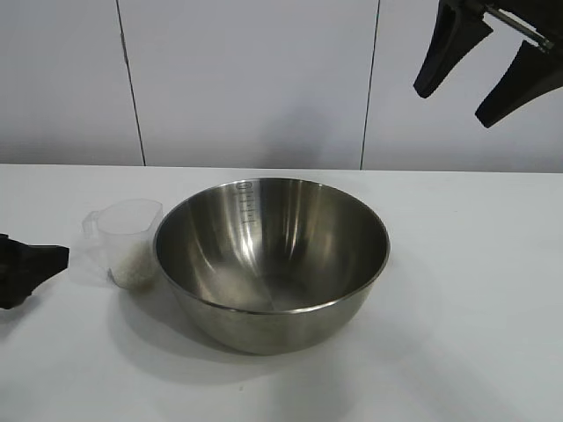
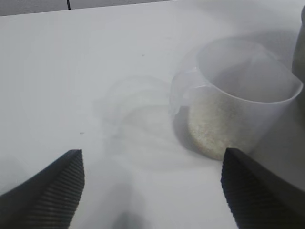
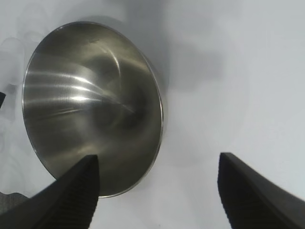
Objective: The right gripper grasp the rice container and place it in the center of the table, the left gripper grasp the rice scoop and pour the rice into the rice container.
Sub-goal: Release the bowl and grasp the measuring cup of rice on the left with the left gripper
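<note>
The rice container, a shiny steel bowl, stands empty near the middle of the white table. It also shows in the right wrist view. The rice scoop, a clear plastic cup with rice in its bottom, stands touching or nearly touching the bowl's left side. In the left wrist view the scoop holds the rice. My left gripper is low at the table's left edge, open, a little short of the scoop. My right gripper hangs open and empty high at the upper right.
A grey panelled wall stands behind the table. Bare tabletop lies to the right of the bowl and in front of it.
</note>
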Controlling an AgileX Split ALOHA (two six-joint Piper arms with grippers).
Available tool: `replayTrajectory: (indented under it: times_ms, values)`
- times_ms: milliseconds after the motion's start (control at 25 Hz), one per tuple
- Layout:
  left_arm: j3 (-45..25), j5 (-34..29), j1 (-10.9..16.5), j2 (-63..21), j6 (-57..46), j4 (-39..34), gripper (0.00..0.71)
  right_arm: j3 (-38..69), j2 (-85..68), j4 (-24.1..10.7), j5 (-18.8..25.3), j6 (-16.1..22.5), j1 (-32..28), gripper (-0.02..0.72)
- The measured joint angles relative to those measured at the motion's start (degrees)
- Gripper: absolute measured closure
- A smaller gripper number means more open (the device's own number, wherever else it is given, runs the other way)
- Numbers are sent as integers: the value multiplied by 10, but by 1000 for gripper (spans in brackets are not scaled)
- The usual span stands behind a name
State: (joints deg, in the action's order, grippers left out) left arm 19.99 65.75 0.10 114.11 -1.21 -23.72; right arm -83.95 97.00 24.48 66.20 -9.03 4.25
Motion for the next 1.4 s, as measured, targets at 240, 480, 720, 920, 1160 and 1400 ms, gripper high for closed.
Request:
replayTrajectory:
  times_ms: [240,480,720,920,1160,1400]
  values:
    - [37,2,0,45,0,-4,140,0,0,0,0,0,0,218]
    - [67,2,0,59,0,-6,140,0,0,0,-1,0,0,218]
    - [81,2,0,59,-14,-6,140,0,0,0,-1,0,0,218]
    - [81,5,0,64,-14,-6,140,0,0,1,-3,0,0,218]
    - [96,2,0,100,-14,-21,140,0,0,1,-4,0,0,218]
    - [135,2,0,101,-39,-27,140,0,0,2,-4,0,0,218]
